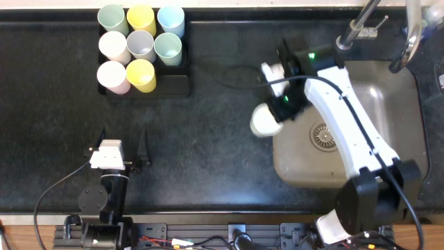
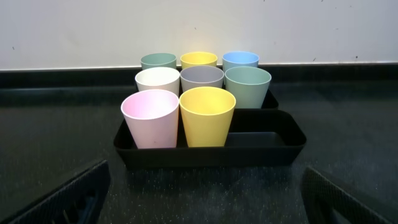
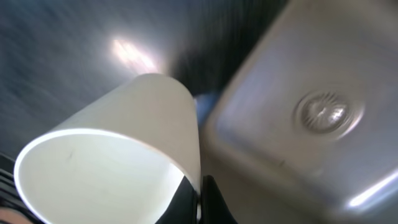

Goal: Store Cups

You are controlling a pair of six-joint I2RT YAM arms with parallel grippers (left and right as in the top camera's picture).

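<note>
The right hand (image 1: 276,104) clenches a tilted white cup (image 1: 265,122) over the edge of the sink (image 1: 388,90), well right of the tray (image 1: 175,86), whose one free slot lies nearer the open left hand (image 1: 123,141).

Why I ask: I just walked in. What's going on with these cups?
The right arm's jaws are shut on a white plastic cup, held over the dark countertop at the edge of the steel sink. A black plastic tray at the back holds eight pastel cups, with one corner spot free. The left arm's jaws are open and empty, facing the tray.
</note>
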